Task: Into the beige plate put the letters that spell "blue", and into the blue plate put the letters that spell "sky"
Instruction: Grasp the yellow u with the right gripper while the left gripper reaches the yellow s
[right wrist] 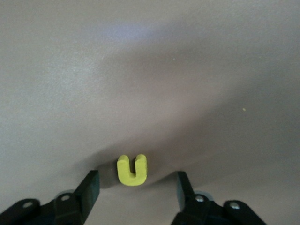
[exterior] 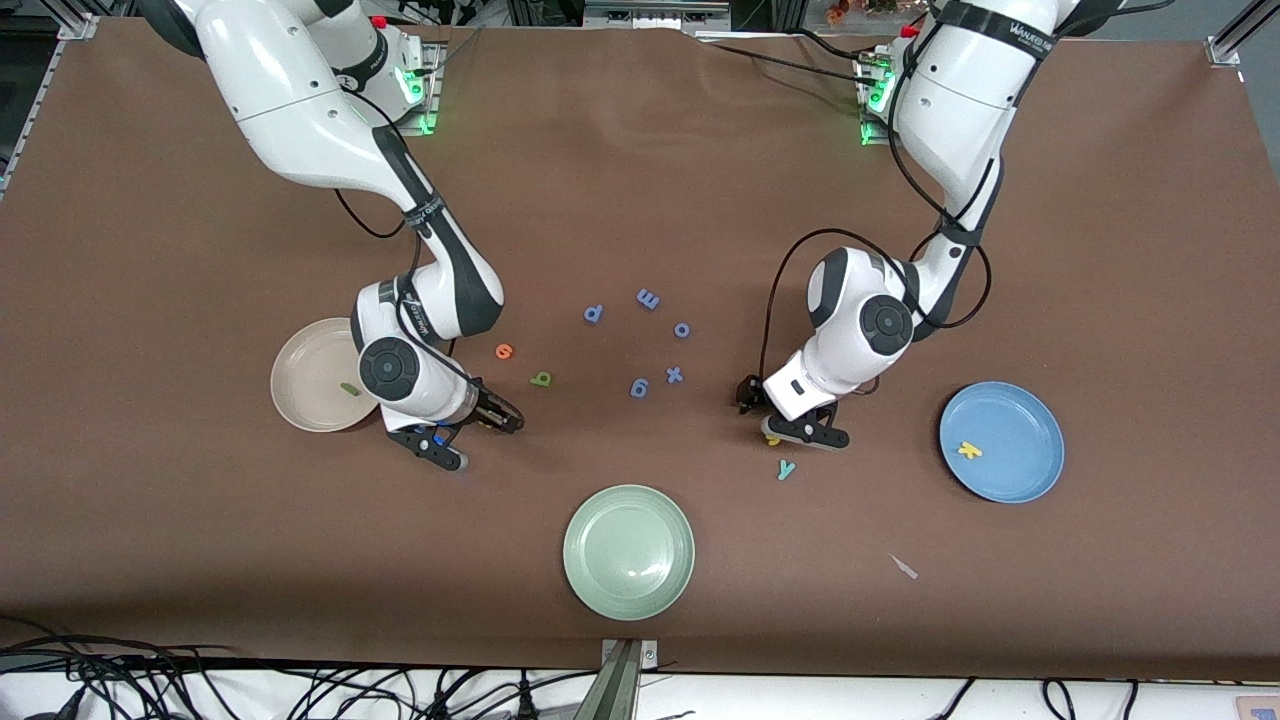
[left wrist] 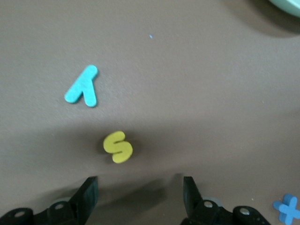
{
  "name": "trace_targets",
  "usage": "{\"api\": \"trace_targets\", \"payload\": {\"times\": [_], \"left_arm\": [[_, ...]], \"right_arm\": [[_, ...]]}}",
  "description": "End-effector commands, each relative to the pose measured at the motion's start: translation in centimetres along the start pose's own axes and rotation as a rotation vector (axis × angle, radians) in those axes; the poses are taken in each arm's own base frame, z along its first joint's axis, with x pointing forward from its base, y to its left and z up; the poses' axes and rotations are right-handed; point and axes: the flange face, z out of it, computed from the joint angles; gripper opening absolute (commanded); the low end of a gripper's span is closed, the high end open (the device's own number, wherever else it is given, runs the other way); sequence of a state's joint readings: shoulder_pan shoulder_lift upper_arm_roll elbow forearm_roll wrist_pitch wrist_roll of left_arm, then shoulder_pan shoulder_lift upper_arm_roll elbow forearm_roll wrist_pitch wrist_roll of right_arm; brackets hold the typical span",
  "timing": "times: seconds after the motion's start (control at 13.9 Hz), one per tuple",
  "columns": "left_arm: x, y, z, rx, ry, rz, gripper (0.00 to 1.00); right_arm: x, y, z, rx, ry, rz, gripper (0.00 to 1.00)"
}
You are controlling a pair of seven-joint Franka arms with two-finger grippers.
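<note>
Left gripper (left wrist: 138, 197), jaws apart and empty, hovers over the yellow "s" (left wrist: 118, 146); right gripper (right wrist: 136, 194), likewise open, over the yellow "u" (right wrist: 132, 169).

Both arms are glossy white with rounded shells and dark grey to black bands at the joints. Each wrist carries a round black cap with a small centre disc. Thin black cables loop along the forearms and hang free near the wrists. The left arm shows white lettering on a dark band near its upper link. Green lights glow at both bases, each with a red button beside them. Each end effector has 2 black fingers fixed with silver screws.
</note>
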State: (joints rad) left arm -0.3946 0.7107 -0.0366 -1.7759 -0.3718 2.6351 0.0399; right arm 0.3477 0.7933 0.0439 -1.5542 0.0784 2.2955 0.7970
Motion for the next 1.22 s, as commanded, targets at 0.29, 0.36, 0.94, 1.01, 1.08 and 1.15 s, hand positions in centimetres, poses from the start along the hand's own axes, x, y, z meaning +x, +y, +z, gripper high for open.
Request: {"api": "trace_targets", "payload": {"times": [0.29,0.36,0.94,1.01,1.08,1.15], "left_arm": [[1.6,-0.1,0.4,-0.002,0.024,-0.003,0.70],[1.7,-0.1,0.5,-0.002,0.025,-0.001,0.65],[2.6,-1.2,0.5,0.024,0.040,0.017,0.43],[2.8,-1.0,0.3,0.021,0.045,0.016,0.50],[2.8,-1.1,0.3,0.022,0.044,0.015,0.50],[2.8,-1.2,0.6,0.023,0.041,0.016,0.49]], "right_arm": [[0.8,-0.1,0.2,0.014,-0.005,0.023,0.38],[0.9,-0.1,0.1,0.018,-0.003,0.027,0.33],[1.6,-0.8,-3.2,0.001,-0.012,-0.024,0.09],[1.6,-0.5,-4.5,-0.001,-0.012,-0.069,0.09],[1.2,0.0,-5.5,-0.018,-0.033,-0.121,0.09],[1.2,1.6,-6.3,-0.047,-0.052,-0.180,0.09]]}}
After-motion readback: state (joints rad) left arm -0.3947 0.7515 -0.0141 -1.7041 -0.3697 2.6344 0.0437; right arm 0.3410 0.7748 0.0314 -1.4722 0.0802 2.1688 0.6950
